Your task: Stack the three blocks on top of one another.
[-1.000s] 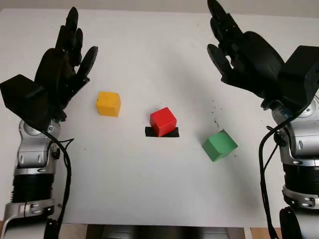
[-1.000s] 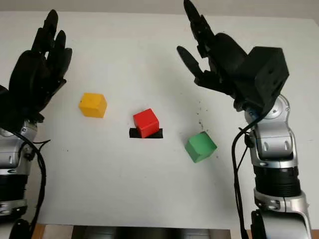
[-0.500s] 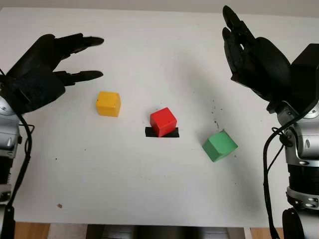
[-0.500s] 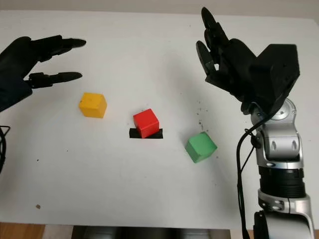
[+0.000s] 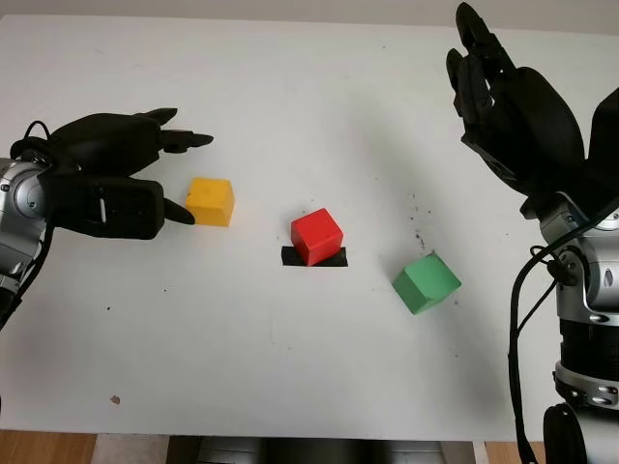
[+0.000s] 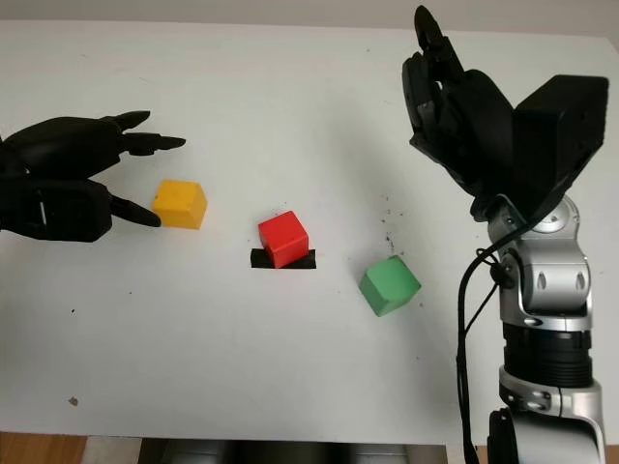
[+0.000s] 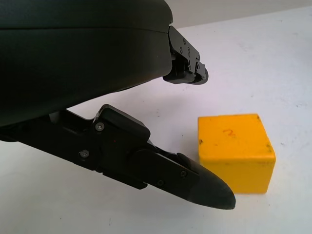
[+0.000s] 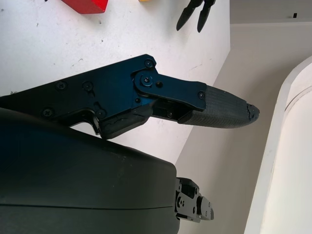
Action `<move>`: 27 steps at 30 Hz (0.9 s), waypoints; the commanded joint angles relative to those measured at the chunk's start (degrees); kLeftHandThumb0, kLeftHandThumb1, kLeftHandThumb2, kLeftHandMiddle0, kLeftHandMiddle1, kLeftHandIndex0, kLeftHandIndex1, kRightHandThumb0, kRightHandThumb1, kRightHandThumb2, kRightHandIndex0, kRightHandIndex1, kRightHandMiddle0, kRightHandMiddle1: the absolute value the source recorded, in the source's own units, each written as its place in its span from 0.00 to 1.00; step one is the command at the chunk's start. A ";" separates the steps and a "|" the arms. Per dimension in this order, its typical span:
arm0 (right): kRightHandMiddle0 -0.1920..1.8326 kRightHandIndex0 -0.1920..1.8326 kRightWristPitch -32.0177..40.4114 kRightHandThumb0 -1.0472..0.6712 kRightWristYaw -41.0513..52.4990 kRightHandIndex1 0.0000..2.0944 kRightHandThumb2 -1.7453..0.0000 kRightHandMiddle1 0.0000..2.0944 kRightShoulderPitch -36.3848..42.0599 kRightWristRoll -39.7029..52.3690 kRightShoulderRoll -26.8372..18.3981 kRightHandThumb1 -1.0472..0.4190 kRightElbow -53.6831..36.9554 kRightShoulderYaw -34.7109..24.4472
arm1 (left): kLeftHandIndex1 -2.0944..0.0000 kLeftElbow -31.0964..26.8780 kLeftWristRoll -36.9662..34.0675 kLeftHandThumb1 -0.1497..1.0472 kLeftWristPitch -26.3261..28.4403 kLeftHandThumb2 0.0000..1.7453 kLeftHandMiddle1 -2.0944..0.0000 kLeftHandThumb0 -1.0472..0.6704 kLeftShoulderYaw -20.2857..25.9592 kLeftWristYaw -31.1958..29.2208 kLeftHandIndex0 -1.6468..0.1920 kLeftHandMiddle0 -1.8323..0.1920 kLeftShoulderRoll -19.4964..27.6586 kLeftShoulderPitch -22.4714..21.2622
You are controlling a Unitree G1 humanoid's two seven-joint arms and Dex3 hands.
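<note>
Three blocks lie apart on the white table [image 5: 290, 387]. The yellow block [image 5: 211, 201] is at the left, the red block [image 5: 317, 235] sits in the middle on a strip of black tape [image 5: 314, 257], and the green block [image 5: 426, 281] is to the right, turned at an angle. My left hand [image 5: 184, 174] is low at the left, open, its fingertips reaching toward the yellow block [image 7: 235, 151] without touching it. My right hand [image 5: 513, 106] is raised at the far right, open, well above and behind the green block.
A small brown speck [image 5: 115, 398] lies near the table's front left edge. Dark specks [image 5: 418, 217] dot the surface between the red and green blocks. Wide bare table surrounds the blocks.
My left hand has turned from upright to sideways and dropped down toward the yellow block. My right hand has drifted right and further back. The blocks have not moved.
</note>
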 commanded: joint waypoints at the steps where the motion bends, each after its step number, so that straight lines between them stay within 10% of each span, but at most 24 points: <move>1: 0.00 0.00 0.65 0.16 -0.33 0.00 0.60 0.00 0.61 -0.16 -0.64 0.00 -1.29 -0.03 | 0.98 -0.19 0.63 0.91 -0.59 0.03 0.99 0.08 -0.77 0.04 0.79 0.98 0.27 -0.13; 27: 0.00 0.00 0.97 0.17 -0.44 0.00 0.62 0.00 0.20 -0.72 -0.86 0.00 -0.82 0.48 | 0.94 2.00 9.31 0.94 -2.29 0.03 0.97 0.14 -4.39 11.67 0.68 0.97 -3.32 1.75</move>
